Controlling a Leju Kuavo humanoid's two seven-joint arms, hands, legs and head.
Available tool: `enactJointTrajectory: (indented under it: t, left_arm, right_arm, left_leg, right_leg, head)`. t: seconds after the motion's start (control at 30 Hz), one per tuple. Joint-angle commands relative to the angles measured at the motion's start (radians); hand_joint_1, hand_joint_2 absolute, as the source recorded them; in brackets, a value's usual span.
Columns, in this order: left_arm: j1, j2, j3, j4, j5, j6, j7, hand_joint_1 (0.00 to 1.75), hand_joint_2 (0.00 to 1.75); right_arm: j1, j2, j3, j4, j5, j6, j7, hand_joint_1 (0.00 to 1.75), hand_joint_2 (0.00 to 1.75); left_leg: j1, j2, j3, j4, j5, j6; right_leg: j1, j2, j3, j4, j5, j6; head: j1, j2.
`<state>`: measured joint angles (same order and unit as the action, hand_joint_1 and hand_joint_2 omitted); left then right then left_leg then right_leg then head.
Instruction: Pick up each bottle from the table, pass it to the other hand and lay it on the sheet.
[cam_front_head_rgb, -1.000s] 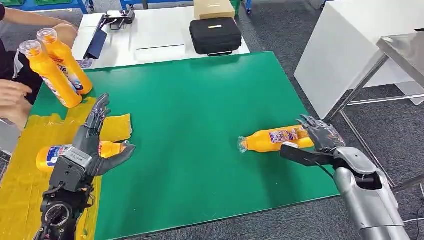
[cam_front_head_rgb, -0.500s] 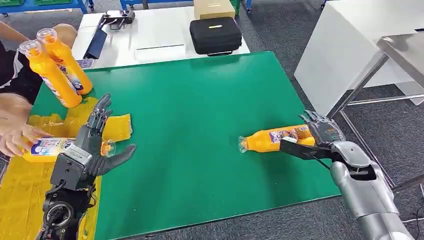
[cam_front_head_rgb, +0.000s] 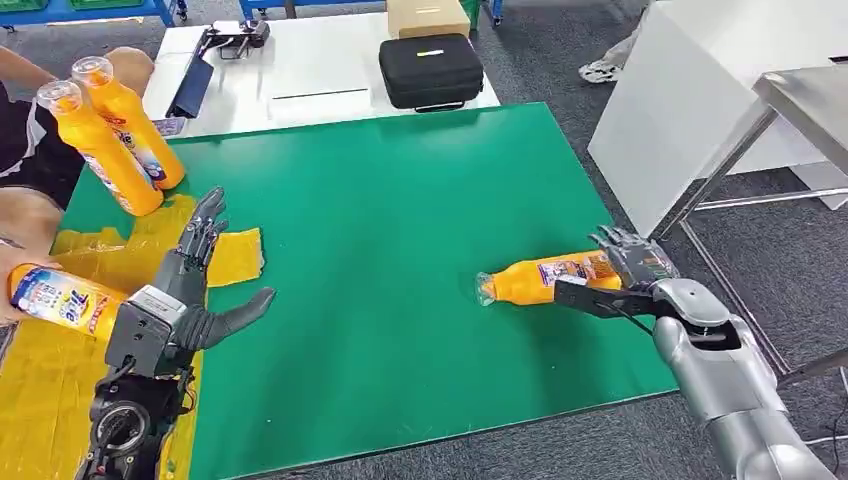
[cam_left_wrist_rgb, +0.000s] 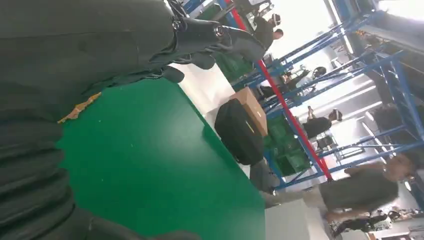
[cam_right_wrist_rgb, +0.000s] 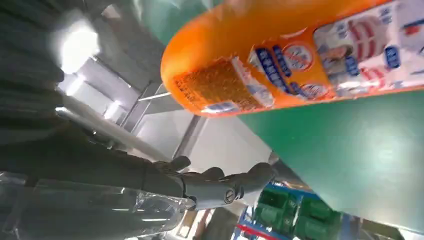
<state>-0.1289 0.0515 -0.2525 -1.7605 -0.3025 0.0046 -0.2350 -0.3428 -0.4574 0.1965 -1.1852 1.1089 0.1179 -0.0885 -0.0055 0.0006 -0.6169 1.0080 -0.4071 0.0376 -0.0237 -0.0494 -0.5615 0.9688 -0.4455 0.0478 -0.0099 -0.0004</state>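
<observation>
An orange bottle (cam_front_head_rgb: 540, 281) (cam_right_wrist_rgb: 280, 65) lies on its side on the green table (cam_front_head_rgb: 380, 200), cap pointing left. My right hand (cam_front_head_rgb: 628, 270) (cam_right_wrist_rgb: 100, 170) straddles its base end, fingers behind and thumb in front, with a gap to the bottle in the right wrist view. My left hand (cam_front_head_rgb: 190, 295) (cam_left_wrist_rgb: 75, 55) hovers open, fingers spread, at the edge of the yellow sheet (cam_front_head_rgb: 50, 380). A person's hand at the left edge holds another orange bottle (cam_front_head_rgb: 62, 298) above the sheet. Two more orange bottles (cam_front_head_rgb: 100, 150) stand at the table's far left corner.
A black case (cam_front_head_rgb: 430, 70) and a cardboard box (cam_front_head_rgb: 427, 15) sit on the white table (cam_front_head_rgb: 300, 70) behind. A metal table (cam_front_head_rgb: 800, 95) stands to the right. The person's arm (cam_front_head_rgb: 30, 215) reaches in at the left.
The person lifted the bottle off the sheet and carried it left. My right hand edged closer around the lying bottle's base. My left hand barely moved.
</observation>
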Motion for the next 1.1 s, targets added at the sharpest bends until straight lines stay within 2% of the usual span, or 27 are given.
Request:
enactJointTrajectory:
  t: [0.03,0.33,0.53,0.57,0.93,0.97,1.0,1.03,1.1]
  left_arm:
    - [-0.059,-0.001,-0.039,0.094,0.023,0.009,0.017,0.0,1.75]
    - [-0.088,0.0,-0.074,0.136,0.061,0.005,0.029,0.0,1.75]
    - [-0.087,0.003,-0.081,0.144,0.079,0.013,0.045,0.0,1.75]
    - [-0.086,0.004,-0.082,0.147,0.088,0.015,0.052,0.0,1.75]
    - [-0.084,0.003,-0.082,0.161,0.101,0.018,0.065,0.0,1.75]
    - [-0.086,0.003,-0.081,0.166,0.103,0.019,0.066,0.0,1.75]
    - [-0.087,0.003,-0.081,0.168,0.104,0.02,0.066,0.0,1.75]
    - [-0.089,0.004,-0.08,0.173,0.107,0.022,0.067,0.0,1.75]
    - [-0.089,0.005,-0.079,0.174,0.107,0.022,0.067,0.0,1.75]
  right_arm:
    - [-0.121,0.024,0.128,0.199,-0.03,0.033,-0.015,0.0,1.75]
    - [-0.222,0.034,0.242,0.411,-0.061,0.091,-0.056,0.0,1.75]
    - [-0.239,0.06,0.288,0.512,-0.069,0.081,-0.055,0.0,1.75]
    - [-0.247,0.065,0.305,0.539,-0.078,0.078,-0.054,0.0,1.75]
    - [-0.257,0.069,0.349,0.585,-0.1,0.092,-0.058,0.0,1.75]
    - [-0.259,0.07,0.354,0.588,-0.103,0.091,-0.06,0.17,1.75]
    - [-0.262,0.072,0.358,0.592,-0.106,0.087,-0.062,1.08,1.75]
    - [-0.266,0.073,0.361,0.597,-0.117,0.08,-0.067,1.54,1.75]
    - [-0.267,0.073,0.361,0.596,-0.118,0.079,-0.067,1.54,1.75]
  left_leg:
    - [0.001,0.003,0.006,-0.001,-0.002,-0.003]
    - [0.001,0.001,0.003,-0.001,-0.001,-0.001]
    - [0.003,0.001,0.009,-0.002,-0.002,-0.004]
    - [0.002,0.0,0.003,-0.001,0.0,-0.001]
    - [0.002,0.0,0.008,-0.001,0.0,-0.002]
    - [0.003,0.0,0.009,-0.002,-0.001,-0.003]
    - [0.002,0.0,0.008,-0.001,0.0,-0.002]
    - [0.003,0.0,0.011,-0.003,0.0,-0.004]
    - [0.002,0.0,0.009,-0.001,0.0,-0.002]
  right_leg:
    - [0.001,0.007,0.006,-0.002,-0.001,-0.003]
    - [0.001,0.004,0.003,-0.001,0.0,-0.002]
    - [0.002,0.007,0.01,-0.005,-0.001,-0.005]
    - [0.001,0.002,0.004,-0.002,0.0,-0.002]
    - [0.002,0.003,0.008,-0.003,0.0,-0.003]
    - [0.002,0.004,0.01,-0.004,0.0,-0.003]
    - [0.001,0.003,0.008,-0.003,0.0,-0.002]
    - [0.002,0.006,0.012,-0.005,0.0,-0.004]
    - [0.002,0.003,0.009,-0.003,0.0,-0.003]
  head:
    - [0.0,0.0]
    - [0.0,0.0]
    - [0.0,0.0]
    - [0.0,0.0]
    - [0.0,0.0]
    - [0.0,0.0]
    - [0.0,0.0]
    - [0.0,0.0]
    - [0.0,0.0]
